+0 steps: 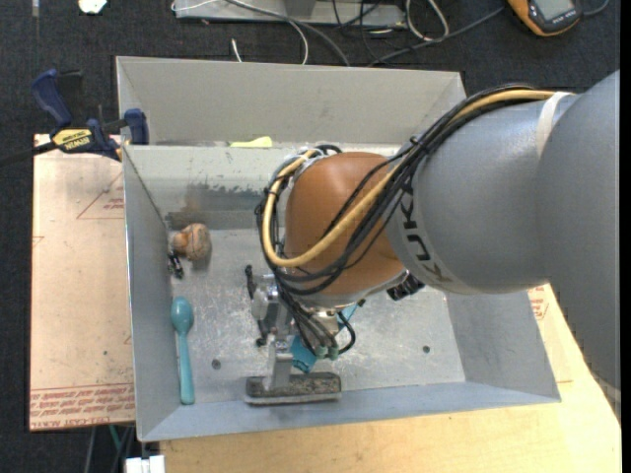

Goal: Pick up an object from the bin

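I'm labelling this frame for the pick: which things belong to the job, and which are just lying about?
In the job: gripper, low at the front of the bin; grey flat bar, nearest it.
Lying about: teal spoon by the left wall; brown ball farther back; yellow scrap at the back wall.

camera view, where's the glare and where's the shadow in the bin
Camera view: a soft sheen on the bin floor right of the spoon; a pale highlight on top of the orange cover; darker shadow beneath it, around the gripper.
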Robot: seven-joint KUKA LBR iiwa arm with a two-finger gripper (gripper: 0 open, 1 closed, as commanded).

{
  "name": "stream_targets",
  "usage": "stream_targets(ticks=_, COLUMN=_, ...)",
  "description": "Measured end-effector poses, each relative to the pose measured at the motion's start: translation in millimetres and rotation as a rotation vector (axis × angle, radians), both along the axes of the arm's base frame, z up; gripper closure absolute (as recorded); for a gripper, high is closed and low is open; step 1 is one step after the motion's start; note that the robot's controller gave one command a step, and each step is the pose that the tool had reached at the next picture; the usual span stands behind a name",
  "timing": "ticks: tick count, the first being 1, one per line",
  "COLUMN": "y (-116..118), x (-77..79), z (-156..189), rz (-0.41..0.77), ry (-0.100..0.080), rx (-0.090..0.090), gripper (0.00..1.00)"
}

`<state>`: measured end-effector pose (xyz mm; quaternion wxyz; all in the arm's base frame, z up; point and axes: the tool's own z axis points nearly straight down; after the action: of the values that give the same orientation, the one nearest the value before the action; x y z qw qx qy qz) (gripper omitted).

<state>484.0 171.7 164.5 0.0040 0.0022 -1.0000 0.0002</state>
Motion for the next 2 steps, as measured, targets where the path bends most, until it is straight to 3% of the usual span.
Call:
stream_targets(ticks=1, y=-1, x=2.2, z=4, rz=-0.004, ry=-0.007, rx=0.002, gripper=0.00)
stream_targets(ticks=2, y=-31, x=28.3, z=-49, rz=0.150, ry=-0.009, rx=0.003, gripper=0.00)
